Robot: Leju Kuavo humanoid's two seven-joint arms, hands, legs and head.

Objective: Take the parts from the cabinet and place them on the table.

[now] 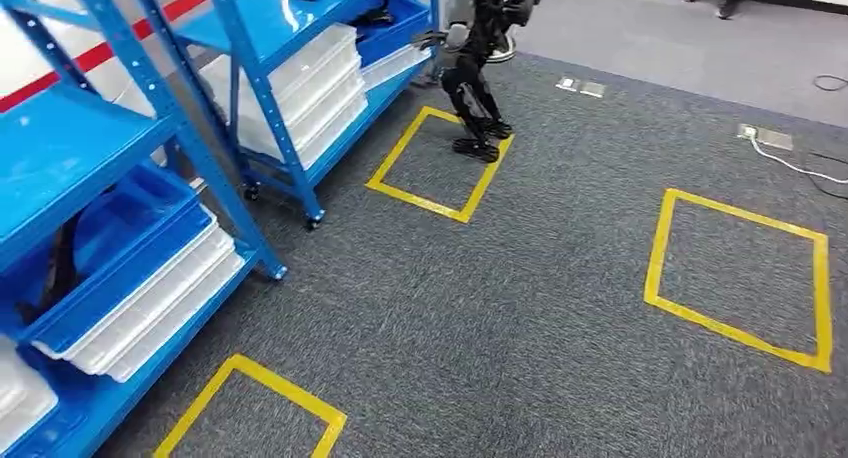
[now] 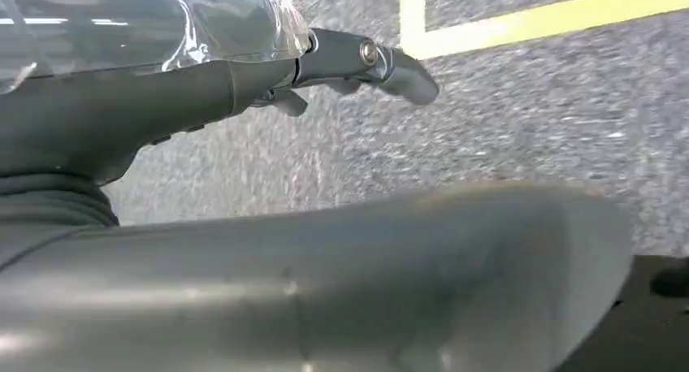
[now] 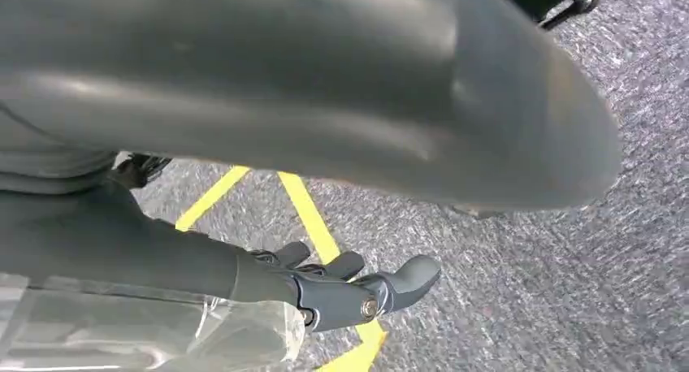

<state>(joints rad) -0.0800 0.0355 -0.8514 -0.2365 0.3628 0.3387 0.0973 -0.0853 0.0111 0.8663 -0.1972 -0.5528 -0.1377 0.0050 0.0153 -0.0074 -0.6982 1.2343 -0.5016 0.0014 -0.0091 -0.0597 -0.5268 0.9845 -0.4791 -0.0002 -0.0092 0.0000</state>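
A clear, glossy plastic bag lies pressed against the left hand; a similar clear bag rests against the right hand. Whether either hand grasps it, I cannot tell.

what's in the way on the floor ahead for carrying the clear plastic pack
No table is in view. The pack lies against the left hand and right hand. Ahead, another robot stands by the blue shelves, and a white cable lies far right; the carpet between looks free.
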